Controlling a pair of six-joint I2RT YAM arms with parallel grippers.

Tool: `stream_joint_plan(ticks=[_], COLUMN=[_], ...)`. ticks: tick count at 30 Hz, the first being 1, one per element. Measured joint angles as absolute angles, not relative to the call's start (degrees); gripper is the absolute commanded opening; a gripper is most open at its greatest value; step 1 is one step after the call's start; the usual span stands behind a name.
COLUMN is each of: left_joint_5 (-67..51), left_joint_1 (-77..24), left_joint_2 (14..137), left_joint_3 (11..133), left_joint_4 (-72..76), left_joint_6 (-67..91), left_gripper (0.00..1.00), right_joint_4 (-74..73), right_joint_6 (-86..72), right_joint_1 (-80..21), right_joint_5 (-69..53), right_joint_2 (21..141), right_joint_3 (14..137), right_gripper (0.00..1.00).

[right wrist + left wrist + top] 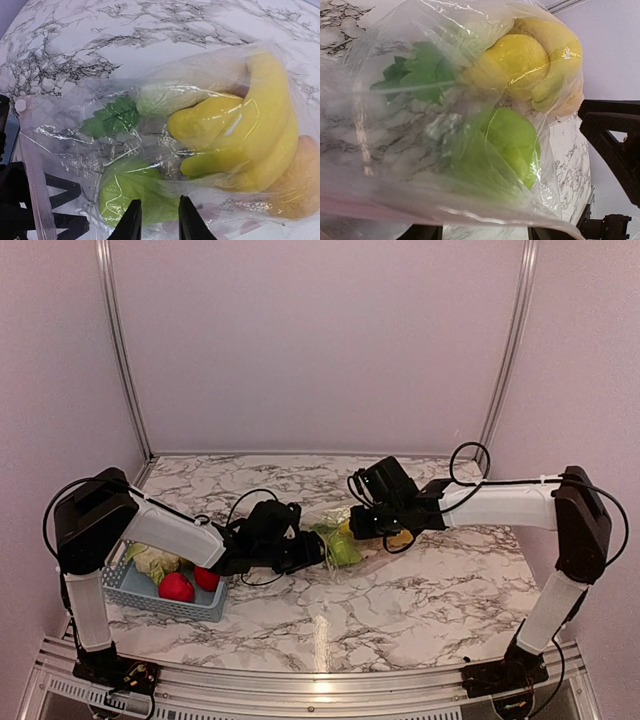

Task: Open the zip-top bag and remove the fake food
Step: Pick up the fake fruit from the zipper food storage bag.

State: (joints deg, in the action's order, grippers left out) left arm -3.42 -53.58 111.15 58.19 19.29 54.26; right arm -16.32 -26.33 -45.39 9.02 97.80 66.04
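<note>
**Top view.** Shows the bag (338, 538) lying near the middle of the marble table (430, 600). Places the left gripper (312, 552) at its left end and the right gripper (360, 525) at its middle, both low over it. Shows also, at the near left under the left arm, a blue basket (125, 592) holding two red apples (177, 587) and a pale cabbage (153, 562).

**Left wrist view.** Looks through crinkled film at the food (530, 80) inside the bag: a lemon (517, 60) against a banana (560, 50) at the top, a pear (515, 140) below, a green leaf (420, 75) to the left. Shows only the dark fingers (422, 233) at the lower edge, spread wide, with a pinkish zip strip (370, 207) lying across in front of them.

**Right wrist view.** Looks down on the same bag flat on the marble, with the banana to the right, an orange-toned piece (300, 185) at the far right, and the pear nearest the fingers (134, 220). Shows these two drawn close, a narrow gap between, over the film beside the pear. Cannot tell whether any film is pinched in that gap.
</note>
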Motion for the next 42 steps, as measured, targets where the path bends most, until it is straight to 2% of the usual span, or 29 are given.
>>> stream_joint_plan(ticks=[6, 9, 14, 23, 29, 34, 42], left_joint_5=[-3.6, -3.6, -3.6, -2.2, -1.0, 0.0, 2.2], left_joint_1=[-53.6, -53.6, -53.6, -53.6, -53.6, -53.6, -53.6], left_joint_2=[111.2, 111.2, 111.2, 111.2, 111.9, 112.5, 113.3], left_joint_3=[58.2, 58.2, 58.2, 59.8, 63.0, 64.0, 65.4], left_joint_4=[19.5, 19.6, 19.7, 16.7, 11.4, 9.2, 6.0], left_joint_6=[53.9, 53.8, 53.4, 51.6, 50.0, 49.4, 48.6], left_gripper=[0.59, 0.6, 0.68, 0.76, 0.86, 0.86, 0.8], right_joint_4=[-16.3, -16.1, -14.7, -13.8, -13.7, -13.7, -13.6], right_joint_6=[-26.3, -26.3, -26.1, -25.6, -25.2, -24.9, -24.6], right_joint_1=[-45.4, -45.4, -45.4, -45.4, -45.4, -45.4, -45.5], right_joint_5=[7.9, 7.6, 7.2, 6.1, 5.5, 4.8, 3.9], right_joint_2=[100.9, 102.2, 103.7, 105.2, 105.5, 106.0, 106.2], right_joint_3=[66.0, 66.0, 65.9, 65.3, 65.3, 65.3, 65.3], right_gripper=[0.28, 0.34, 0.45, 0.58, 0.67, 0.72, 0.76])
